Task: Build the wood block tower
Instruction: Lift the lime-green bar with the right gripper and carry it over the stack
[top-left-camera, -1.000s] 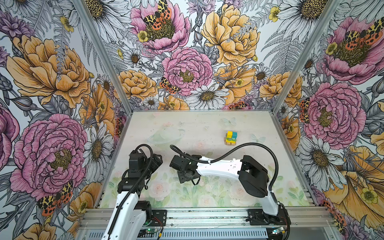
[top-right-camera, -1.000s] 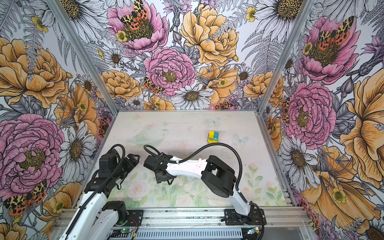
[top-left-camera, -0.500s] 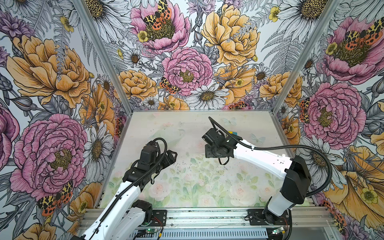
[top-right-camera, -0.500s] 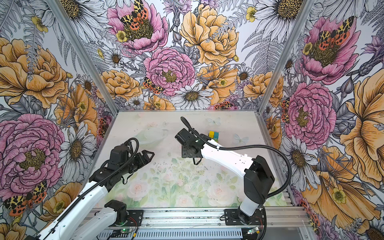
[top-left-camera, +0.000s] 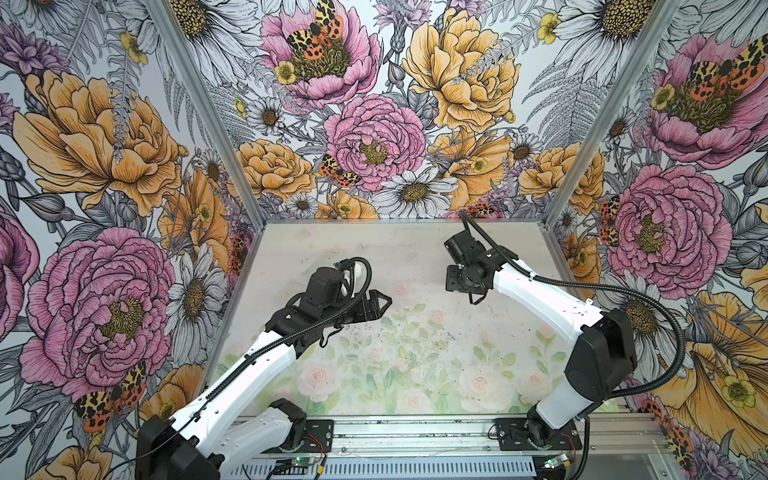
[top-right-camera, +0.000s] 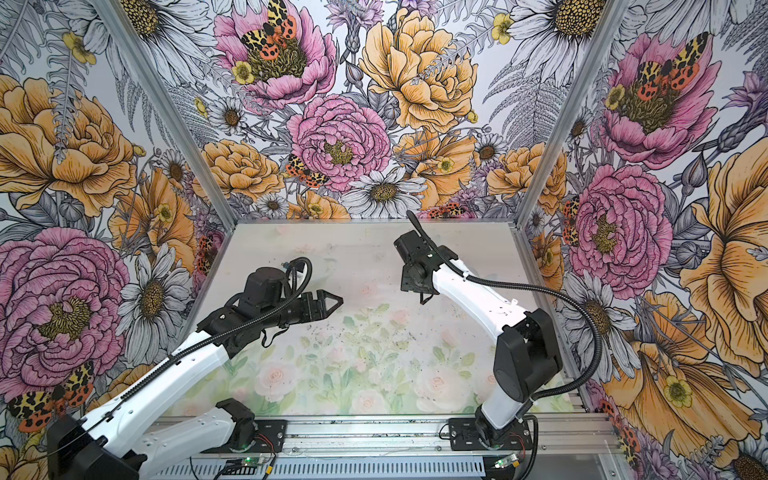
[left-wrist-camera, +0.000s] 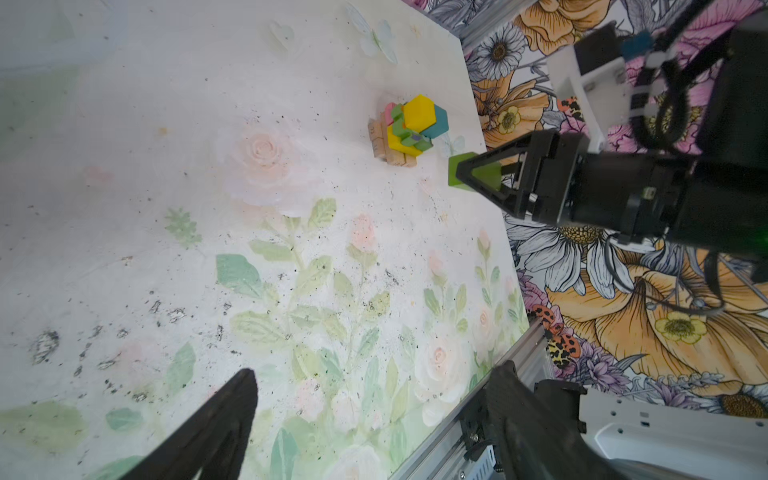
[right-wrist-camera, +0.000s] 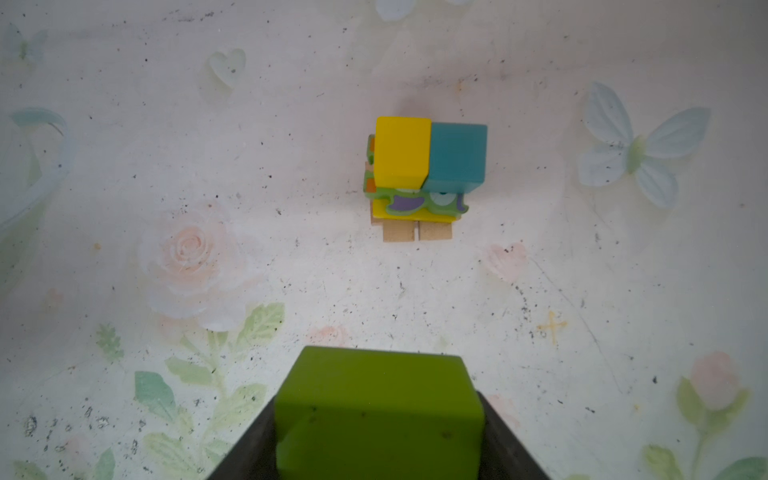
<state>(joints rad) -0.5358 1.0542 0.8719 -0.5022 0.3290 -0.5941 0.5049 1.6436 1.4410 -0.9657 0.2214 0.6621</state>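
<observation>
- The left tool (top-left-camera: 386, 300), just 11 o'clock of the bench (top-left-camera: 415, 374) centre, points toward 3 o'clock. Its jaws stand wide apart with nothing between them, likely parked clear of the build.
- The tower (left-wrist-camera: 409, 129) stands at about 1 o'clock, hidden under the right arm (top-left-camera: 540, 299) in both top views. It has tan bars (right-wrist-camera: 415, 230) at the base and an owl-print piece (right-wrist-camera: 415, 203) above. A yellow block (right-wrist-camera: 401, 151) and teal block (right-wrist-camera: 457, 153) sit side by side on top, giving a flat seat.
- The right tool (right-wrist-camera: 378, 415) clamps the lime block (right-wrist-camera: 374, 386) near the tower but apart from it, seemingly lining up to set it on top.
- No brand or readable writing shows.
</observation>
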